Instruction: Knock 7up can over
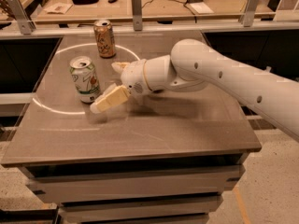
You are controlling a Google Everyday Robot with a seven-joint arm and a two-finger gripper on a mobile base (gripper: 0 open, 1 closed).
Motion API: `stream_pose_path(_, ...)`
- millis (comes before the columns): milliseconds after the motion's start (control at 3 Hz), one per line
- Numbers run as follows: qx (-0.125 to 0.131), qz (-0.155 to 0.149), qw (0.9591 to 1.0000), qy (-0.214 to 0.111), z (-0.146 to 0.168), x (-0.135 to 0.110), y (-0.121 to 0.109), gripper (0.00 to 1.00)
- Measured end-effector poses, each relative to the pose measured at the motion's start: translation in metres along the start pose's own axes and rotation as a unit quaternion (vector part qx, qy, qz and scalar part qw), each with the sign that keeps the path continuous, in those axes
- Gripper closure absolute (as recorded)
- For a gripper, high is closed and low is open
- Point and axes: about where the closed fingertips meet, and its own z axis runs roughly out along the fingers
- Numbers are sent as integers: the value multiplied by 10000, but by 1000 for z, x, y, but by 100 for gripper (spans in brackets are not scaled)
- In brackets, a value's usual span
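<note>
The 7up can (85,79) stood upright on the left part of the table (163,125), about midway between its near and far edges. It was a smooth white and green aluminium cylinder with a red spot on the label and a silver top with the pull tab showing. A pale ring of light curved across the table's surface around it.

Just right of the can was the end effector (103,87), its two cream fingers spread wide and holding nothing. The near finger (108,99), a flat, blunt paddle, angled down toward the can's base; its tip lay just beside the can, and whether it touched could not be told. The far finger pointed left, behind the can's right side and apart from it. Nothing stood between the open fingers and the can.

Behind the end effector, a thick, glossy white arm (224,78) with rounded joints reached in from the right.

Farther back on the table, near its far edge, a brown-gold can (104,38) stood upright, apart from the 7up can.

The table had a matte grey-brown top with drawer fronts below. Beyond it ran a wooden bench (154,6) strewn with papers and cables, with metal posts along its front.
</note>
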Motion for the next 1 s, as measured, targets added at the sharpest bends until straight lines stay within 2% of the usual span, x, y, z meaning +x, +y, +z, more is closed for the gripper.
stream_pose_path(333,-52,137,9999,-48,14,-10,-8,0)
stream_pose_path(667,-113,400,9990,-152,34,-23,-6,0)
stream_pose_path(1000,-160,535,9983,-194,44,-29,-2,0)
